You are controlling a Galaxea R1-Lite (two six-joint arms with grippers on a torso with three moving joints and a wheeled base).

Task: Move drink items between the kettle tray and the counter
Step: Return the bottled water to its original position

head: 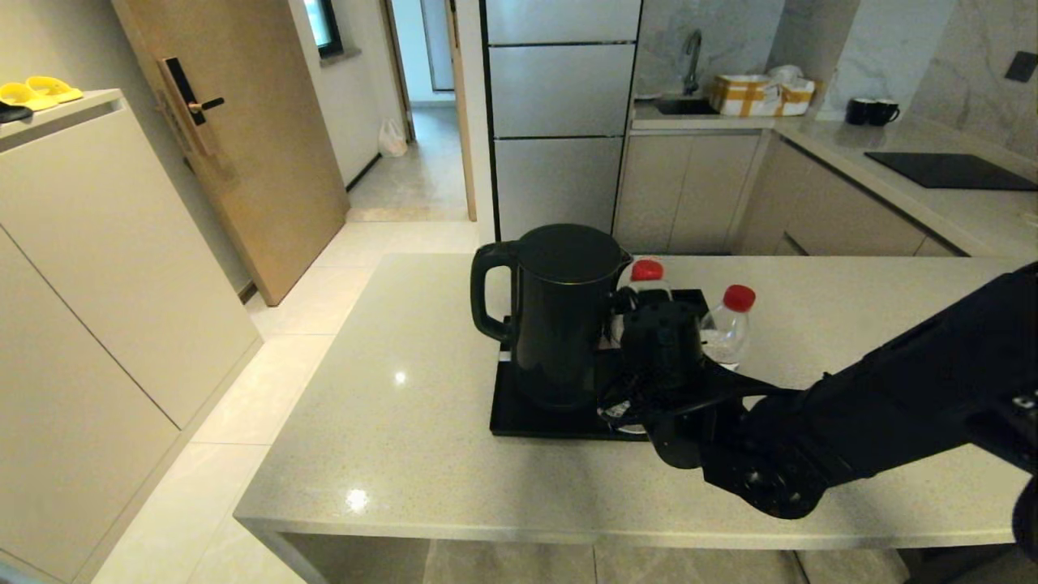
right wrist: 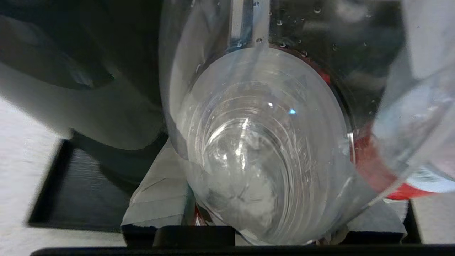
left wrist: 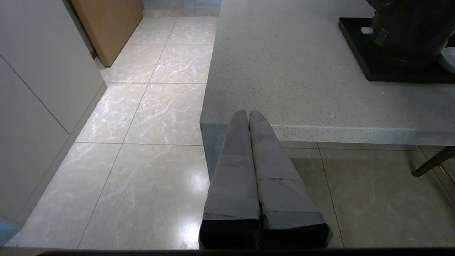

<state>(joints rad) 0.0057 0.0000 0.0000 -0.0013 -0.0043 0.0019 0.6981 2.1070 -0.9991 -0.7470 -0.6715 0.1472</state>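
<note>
My right gripper (head: 658, 341) is shut on a clear water bottle (right wrist: 263, 142) with a red cap (head: 646, 270), right beside the black kettle (head: 559, 316) over the black kettle tray (head: 519, 422). In the right wrist view the bottle's base fills the space between the grey fingers (right wrist: 160, 199). A second red-capped bottle (head: 730, 324) stands just to the right of the gripper, at the tray's right side. The tray sits on the speckled beige counter (head: 405, 405). My left gripper (left wrist: 248, 113) is shut and empty, parked low by the counter's front edge.
The kettle's handle (head: 485, 292) points left. A hob (head: 949, 170), two black mugs (head: 872, 111) and a cardboard box (head: 758, 95) sit on the far worktop. Tall cabinets (head: 89, 284) line the left over a tiled floor (left wrist: 142, 106).
</note>
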